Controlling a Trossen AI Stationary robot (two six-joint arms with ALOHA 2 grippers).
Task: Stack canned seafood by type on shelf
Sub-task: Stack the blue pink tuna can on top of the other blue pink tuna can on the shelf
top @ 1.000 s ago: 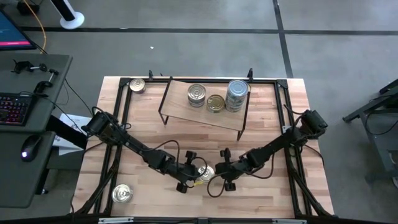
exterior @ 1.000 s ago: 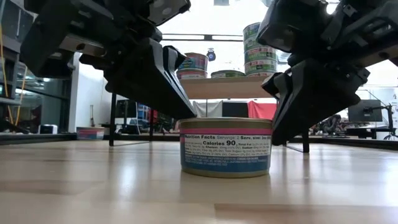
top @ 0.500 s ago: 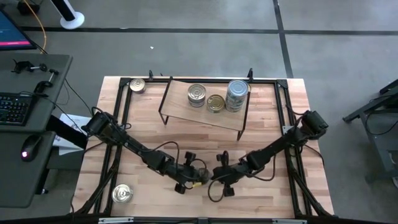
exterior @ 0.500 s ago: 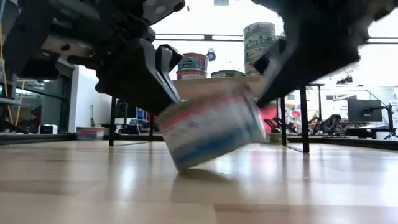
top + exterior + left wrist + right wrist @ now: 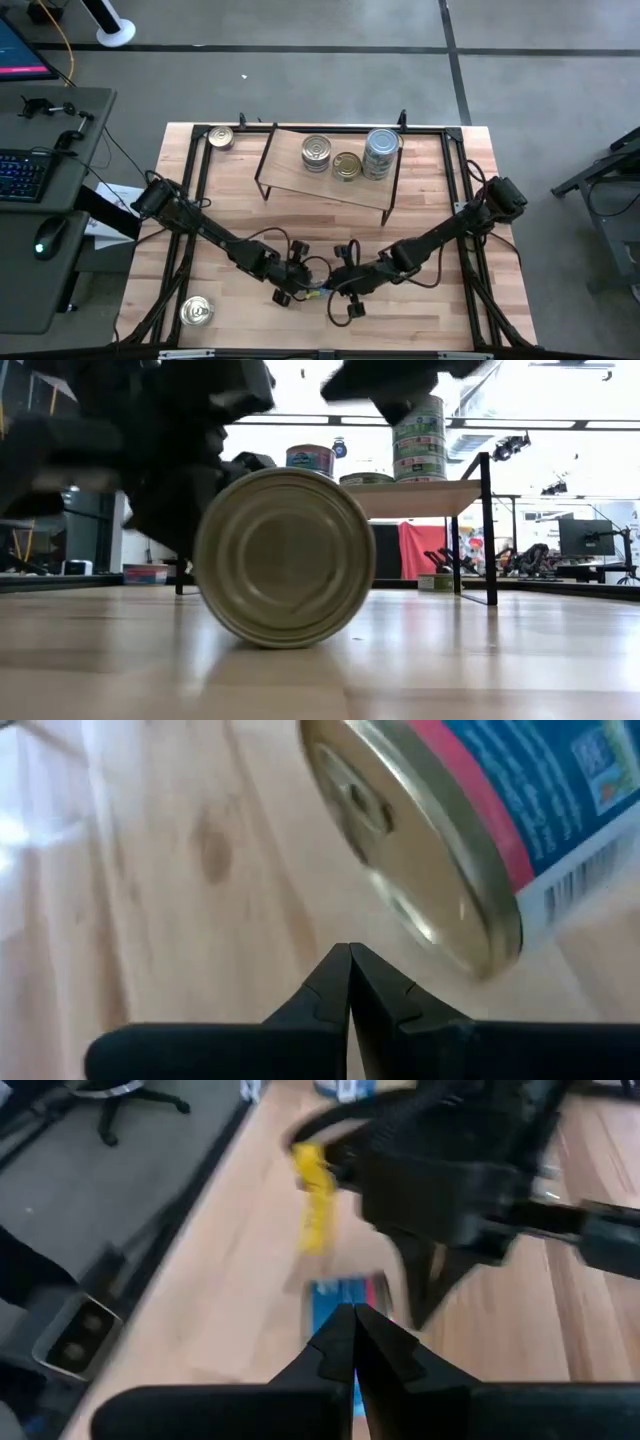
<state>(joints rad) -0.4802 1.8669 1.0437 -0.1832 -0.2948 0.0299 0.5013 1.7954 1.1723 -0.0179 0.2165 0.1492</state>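
Tin [image 5: 285, 557] on edge on desk [image 5: 420, 310], between left gripper [image 5: 350, 982] and right gripper [image 5: 354, 1342], both fingers pressed together; shelf [image 5: 290, 172] at 12 o'clock.

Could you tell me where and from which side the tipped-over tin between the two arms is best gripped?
The tin stands on its edge, flat end toward the low camera. I would probably come from above and close the claw across the two flat ends, since the curved wall would let it roll. Both the left claw and the right claw are shut beside it.
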